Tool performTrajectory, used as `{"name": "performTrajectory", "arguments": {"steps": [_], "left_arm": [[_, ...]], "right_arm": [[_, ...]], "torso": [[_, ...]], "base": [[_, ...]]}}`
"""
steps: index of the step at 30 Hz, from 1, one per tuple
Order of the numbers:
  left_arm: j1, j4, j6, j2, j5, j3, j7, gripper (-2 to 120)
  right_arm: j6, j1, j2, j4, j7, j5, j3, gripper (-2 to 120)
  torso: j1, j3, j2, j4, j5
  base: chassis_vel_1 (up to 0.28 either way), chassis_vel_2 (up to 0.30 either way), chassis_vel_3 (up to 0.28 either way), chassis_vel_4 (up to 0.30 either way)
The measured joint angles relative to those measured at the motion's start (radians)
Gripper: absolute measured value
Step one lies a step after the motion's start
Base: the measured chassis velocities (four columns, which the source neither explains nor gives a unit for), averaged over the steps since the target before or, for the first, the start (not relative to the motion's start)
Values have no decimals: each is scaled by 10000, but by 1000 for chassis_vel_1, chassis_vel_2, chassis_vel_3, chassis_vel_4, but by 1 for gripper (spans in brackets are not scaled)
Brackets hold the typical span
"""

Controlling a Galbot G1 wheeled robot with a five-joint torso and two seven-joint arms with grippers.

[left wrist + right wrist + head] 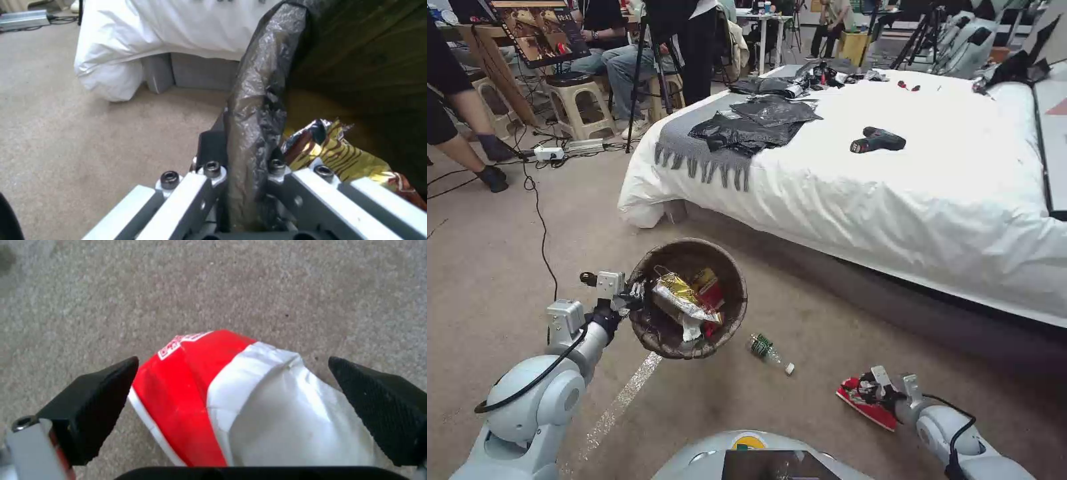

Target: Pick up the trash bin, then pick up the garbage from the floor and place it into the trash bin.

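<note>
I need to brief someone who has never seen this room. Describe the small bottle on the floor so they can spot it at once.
Start at the big white bed and look down to the beige carpet in front of it. The bottle lies on its side there, between the trash bin held by the left claw and the red-and-white packet under the right claw. It alone is clear, crushed plastic with a green label and white cap.
</note>
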Motion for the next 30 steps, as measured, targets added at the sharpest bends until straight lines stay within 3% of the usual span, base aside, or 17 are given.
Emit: {"name": "performTrajectory", "arguments": {"steps": [30], "left_arm": [[-118, 121, -3, 24, -26, 48, 22, 2]], "right_arm": [[173, -733, 207, 346, 10, -349, 376, 97]], "torso": [[0, 0, 0, 0, -2]], "base": [[0, 0, 0, 0]]}}
